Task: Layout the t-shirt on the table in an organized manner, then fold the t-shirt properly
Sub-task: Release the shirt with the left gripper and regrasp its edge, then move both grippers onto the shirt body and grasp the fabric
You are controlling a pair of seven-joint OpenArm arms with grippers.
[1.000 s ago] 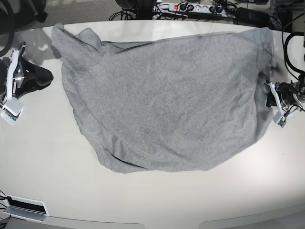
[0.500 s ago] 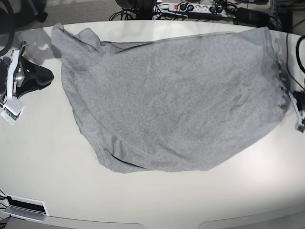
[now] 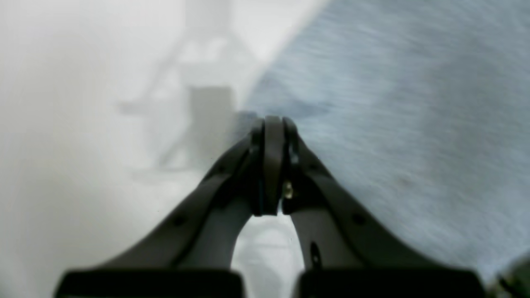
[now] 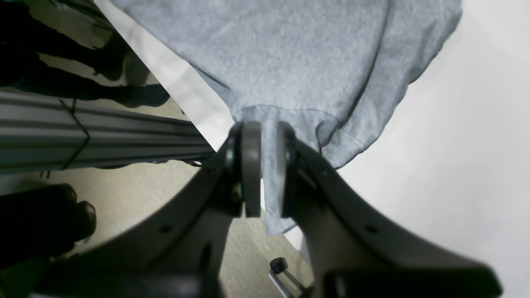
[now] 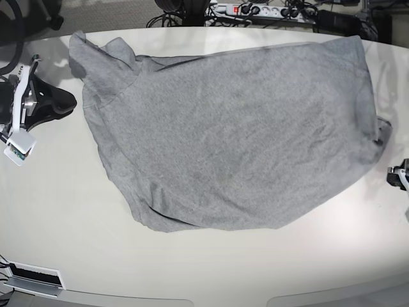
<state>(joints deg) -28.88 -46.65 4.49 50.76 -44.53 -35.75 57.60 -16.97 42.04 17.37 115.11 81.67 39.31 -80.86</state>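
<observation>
Plain heather-grey t-shirt on glossy off-white table.

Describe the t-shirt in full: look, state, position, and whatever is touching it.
The t-shirt is heather-grey knit cotton by its look, plain on the side facing up, with no lettering visible. It lies spread but rumpled across the off-white table, one end bunched and folded near the far edge, a small tuck at the other end. The right gripper is well above the table, holding none of its fabric. The left gripper is shut and empty, its tips above the table, clear of the shirt.
</observation>
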